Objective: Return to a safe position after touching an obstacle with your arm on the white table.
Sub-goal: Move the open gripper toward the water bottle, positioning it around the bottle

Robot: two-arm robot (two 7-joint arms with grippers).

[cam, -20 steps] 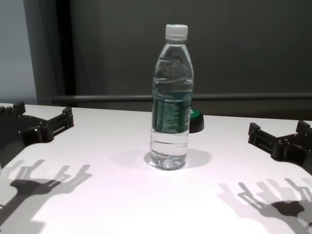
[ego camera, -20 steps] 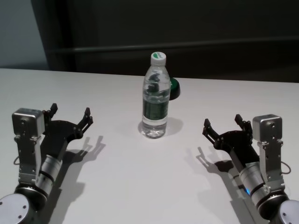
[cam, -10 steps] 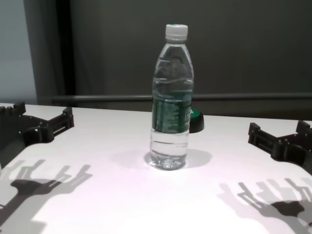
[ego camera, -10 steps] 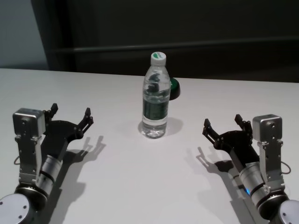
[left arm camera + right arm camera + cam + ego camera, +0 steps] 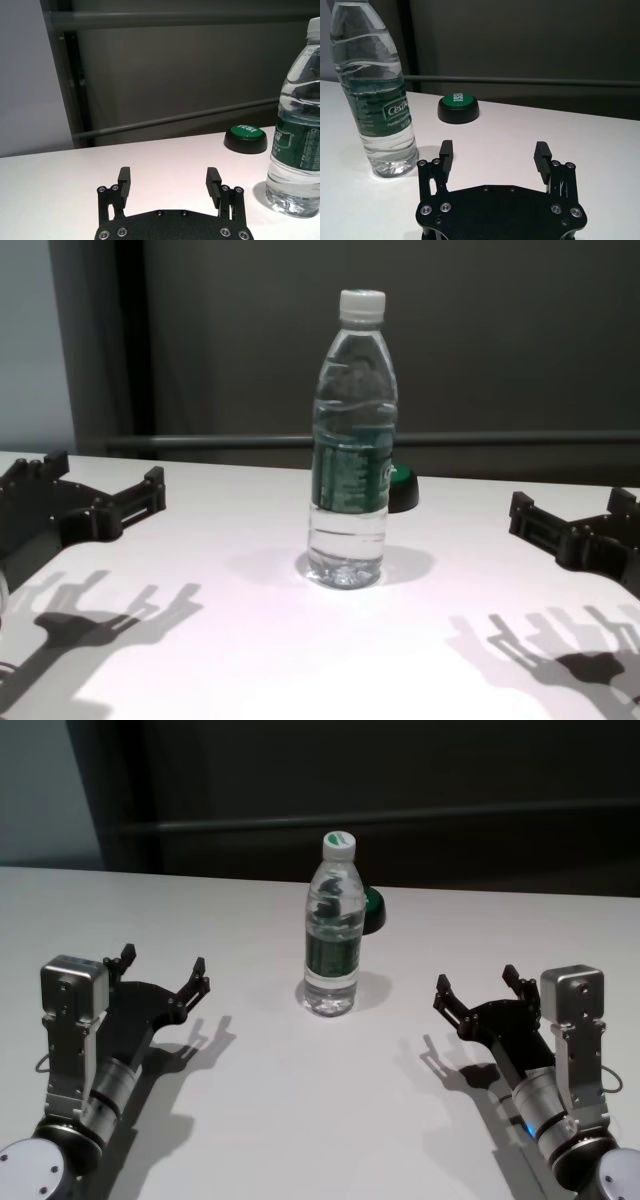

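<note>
The obstacle, a clear water bottle (image 5: 332,935) with a white cap and dark green label, stands upright mid-table on the white table (image 5: 320,1110). My left gripper (image 5: 163,962) hovers open over the table, left of the bottle and well apart from it. In the left wrist view the left gripper (image 5: 168,175) holds nothing and the bottle (image 5: 297,130) stands off to one side. My right gripper (image 5: 476,978) is open and empty on the bottle's right, also apart from it. The right wrist view shows the right gripper (image 5: 494,146) and the bottle (image 5: 375,95).
A small black-based button with a green top (image 5: 372,908) sits just behind the bottle to its right. The table's far edge meets a dark wall with a horizontal rail (image 5: 200,442). Bare tabletop lies between and in front of both arms.
My left gripper has shifted a little to the right, toward the bottle, within the last half second. The right arm and the bottle have not moved.
</note>
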